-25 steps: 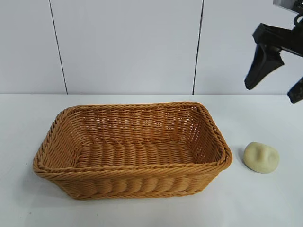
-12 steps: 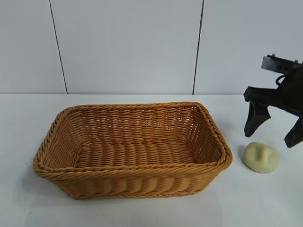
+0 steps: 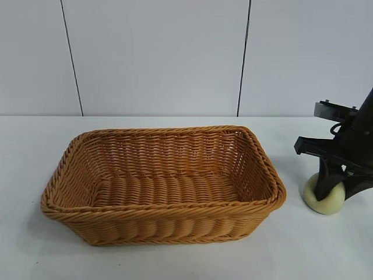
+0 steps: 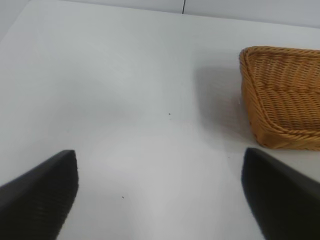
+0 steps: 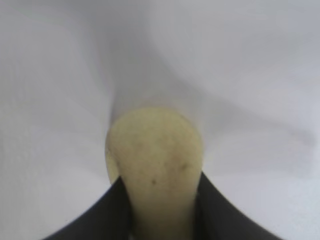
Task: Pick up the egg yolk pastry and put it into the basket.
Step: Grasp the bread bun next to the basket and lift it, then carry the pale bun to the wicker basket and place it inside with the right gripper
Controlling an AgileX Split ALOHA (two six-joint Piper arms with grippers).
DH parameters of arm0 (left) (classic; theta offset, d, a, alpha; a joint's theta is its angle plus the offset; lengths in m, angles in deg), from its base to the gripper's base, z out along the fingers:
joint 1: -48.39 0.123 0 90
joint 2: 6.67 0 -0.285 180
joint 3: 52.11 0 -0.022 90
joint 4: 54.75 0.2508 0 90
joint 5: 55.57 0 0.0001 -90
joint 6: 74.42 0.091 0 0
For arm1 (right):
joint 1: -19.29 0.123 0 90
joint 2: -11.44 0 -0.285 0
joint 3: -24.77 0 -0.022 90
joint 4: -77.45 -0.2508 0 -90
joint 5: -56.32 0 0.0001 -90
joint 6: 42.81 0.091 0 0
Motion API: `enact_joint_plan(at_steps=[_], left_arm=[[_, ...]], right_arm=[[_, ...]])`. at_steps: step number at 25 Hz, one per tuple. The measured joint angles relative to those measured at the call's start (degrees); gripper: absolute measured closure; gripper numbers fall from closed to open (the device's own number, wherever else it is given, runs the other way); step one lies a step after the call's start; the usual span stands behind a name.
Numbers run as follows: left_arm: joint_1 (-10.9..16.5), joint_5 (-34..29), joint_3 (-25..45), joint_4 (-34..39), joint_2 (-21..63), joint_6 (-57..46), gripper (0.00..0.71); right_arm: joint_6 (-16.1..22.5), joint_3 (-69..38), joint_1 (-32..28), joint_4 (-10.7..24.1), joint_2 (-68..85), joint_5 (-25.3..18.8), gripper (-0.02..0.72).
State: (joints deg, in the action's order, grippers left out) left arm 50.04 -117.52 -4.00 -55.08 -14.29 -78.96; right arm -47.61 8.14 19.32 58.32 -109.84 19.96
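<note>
The egg yolk pastry (image 3: pixel 319 200), a pale yellow doughy lump, lies on the white table right of the basket (image 3: pixel 163 213). My right gripper (image 3: pixel 339 189) has come down over it, and its black fingers are shut on the pastry. In the right wrist view the pastry (image 5: pixel 156 145) is pinched narrow between the two fingers (image 5: pixel 112 210). It still rests on the tabletop. My left gripper (image 4: pixel 160 197) stays out of the exterior view. Its own camera shows it open over bare table, with a corner of the basket (image 4: pixel 285 100) off to one side.
The large woven basket has nothing in it and fills the middle of the white table (image 3: pixel 23 151). A pale panelled wall (image 3: pixel 157 52) stands behind. Only a narrow gap separates the pastry from the basket's right end.
My right gripper dropped from high at the upper right down onto the pastry, then its fingers closed on it. The pastry and basket have stayed where they were.
</note>
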Motion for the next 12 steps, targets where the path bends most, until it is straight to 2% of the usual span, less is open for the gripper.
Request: enact_joint_plan(at_steps=[5, 12], left_arm=[[0.0, 0.0, 0.0, 0.0, 0.0, 0.0, 0.067], [0.0, 0.0, 0.0, 0.0, 0.0, 0.0, 0.067]], right_arm=[[-0.5, 1.1, 0.0, 0.1, 3.6, -3.4, 0.647], [-0.7, 12.0, 0.2, 0.2, 11.9, -13.3, 0.654]])
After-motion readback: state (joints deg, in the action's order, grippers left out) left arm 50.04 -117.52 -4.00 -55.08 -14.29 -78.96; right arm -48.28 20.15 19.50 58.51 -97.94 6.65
